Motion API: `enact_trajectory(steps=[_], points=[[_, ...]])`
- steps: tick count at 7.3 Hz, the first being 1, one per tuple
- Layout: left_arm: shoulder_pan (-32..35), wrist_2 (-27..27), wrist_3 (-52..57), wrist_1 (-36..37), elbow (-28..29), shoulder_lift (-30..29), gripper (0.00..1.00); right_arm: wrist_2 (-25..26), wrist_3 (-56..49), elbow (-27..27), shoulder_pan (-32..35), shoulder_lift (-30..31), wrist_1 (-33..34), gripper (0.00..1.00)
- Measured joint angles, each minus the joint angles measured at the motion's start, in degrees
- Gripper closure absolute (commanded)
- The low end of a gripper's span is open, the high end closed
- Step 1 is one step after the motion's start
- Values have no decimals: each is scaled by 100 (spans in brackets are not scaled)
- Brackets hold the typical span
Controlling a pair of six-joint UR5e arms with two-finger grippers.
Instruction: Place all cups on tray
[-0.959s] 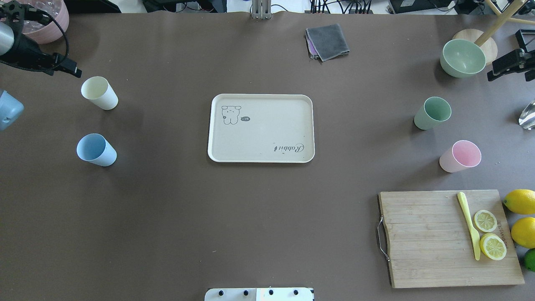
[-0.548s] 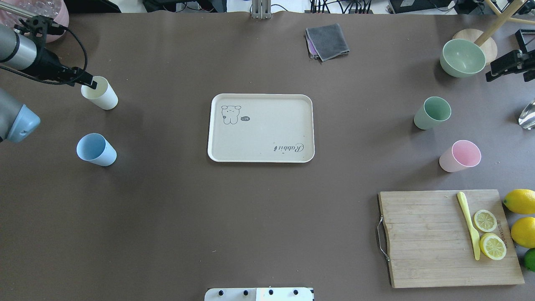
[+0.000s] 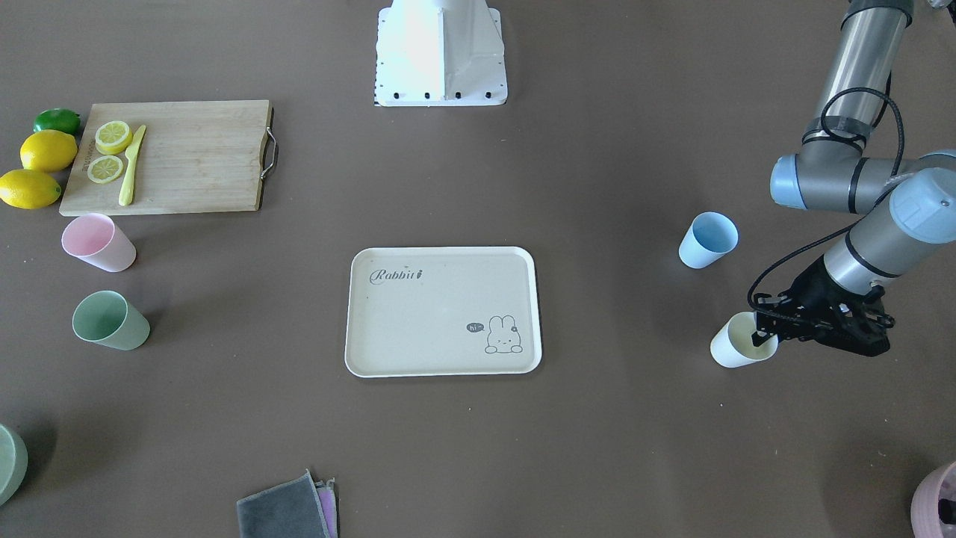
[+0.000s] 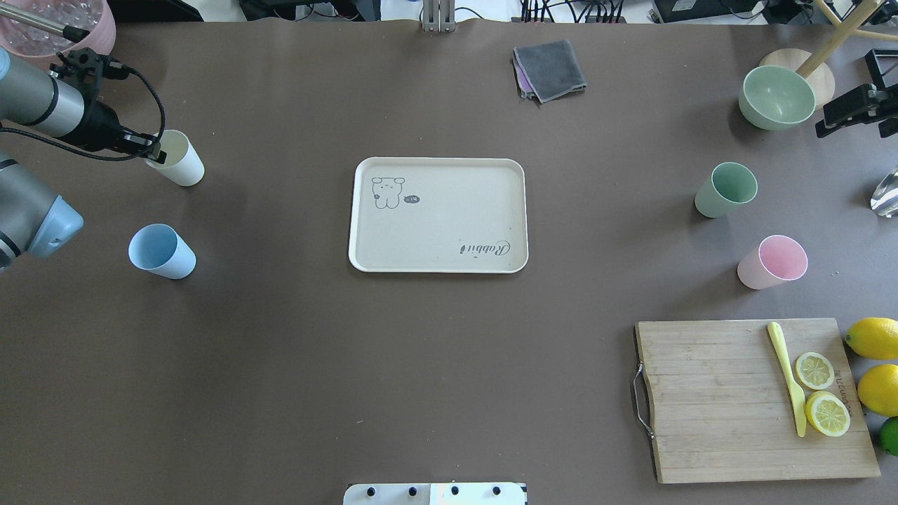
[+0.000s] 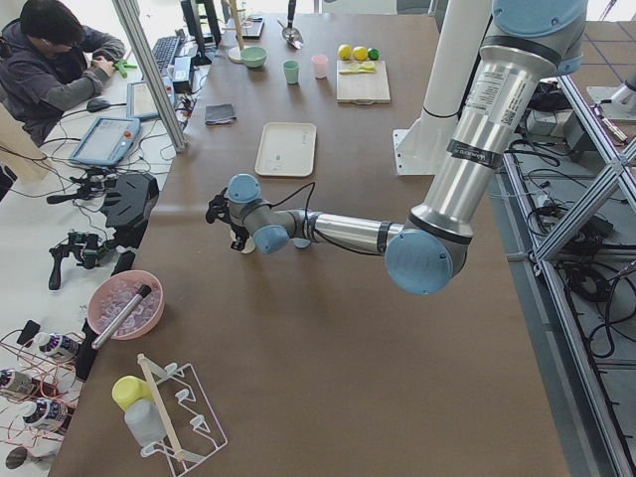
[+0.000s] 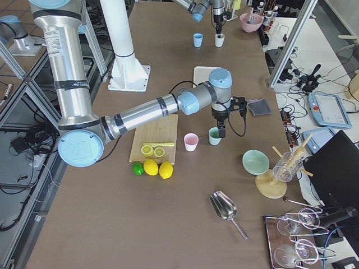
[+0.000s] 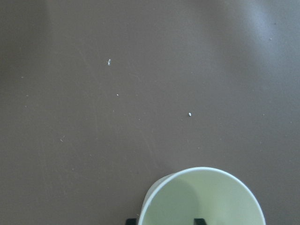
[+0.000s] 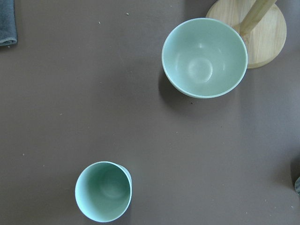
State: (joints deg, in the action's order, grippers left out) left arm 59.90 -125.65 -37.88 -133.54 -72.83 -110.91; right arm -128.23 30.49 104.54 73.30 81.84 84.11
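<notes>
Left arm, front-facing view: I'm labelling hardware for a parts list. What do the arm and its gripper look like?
The left arm is round silver-grey tubing with light-blue joint caps. A black cable loops along it to the left gripper, which is matte black and angular.

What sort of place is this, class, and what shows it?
Probably a robotics lab staged as a kitchen: a large robot arm at the table, an operator beside a control tablet, and a cutting board with lemon slices.

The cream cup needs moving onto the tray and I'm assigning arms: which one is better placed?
Left. The left gripper straddles the rim of the cream cup, one finger inside; the right gripper hangs across the table by the green bowl.
</notes>
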Motion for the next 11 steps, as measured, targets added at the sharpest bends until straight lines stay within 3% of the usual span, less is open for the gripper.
enact_trajectory(steps=[4,7,9,10,11], points=[[-397,153,-1249,81,-213,-679,100,-4,1,16,0,38,0,0],[-1340,994,-2173,963,-258,-1775,100,-3,1,11,0,58,0,0],[-1650,1358,-2296,1395,-232,-2079,100,-2,1,4,0,65,0,0],[-1736,1545,-2317,1441,-216,-2125,42,-3,1,-4,0,67,0,0],[-1784,1628,-2317,1456,-216,-2154,13,-3,-1,-8,0,68,0,0]])
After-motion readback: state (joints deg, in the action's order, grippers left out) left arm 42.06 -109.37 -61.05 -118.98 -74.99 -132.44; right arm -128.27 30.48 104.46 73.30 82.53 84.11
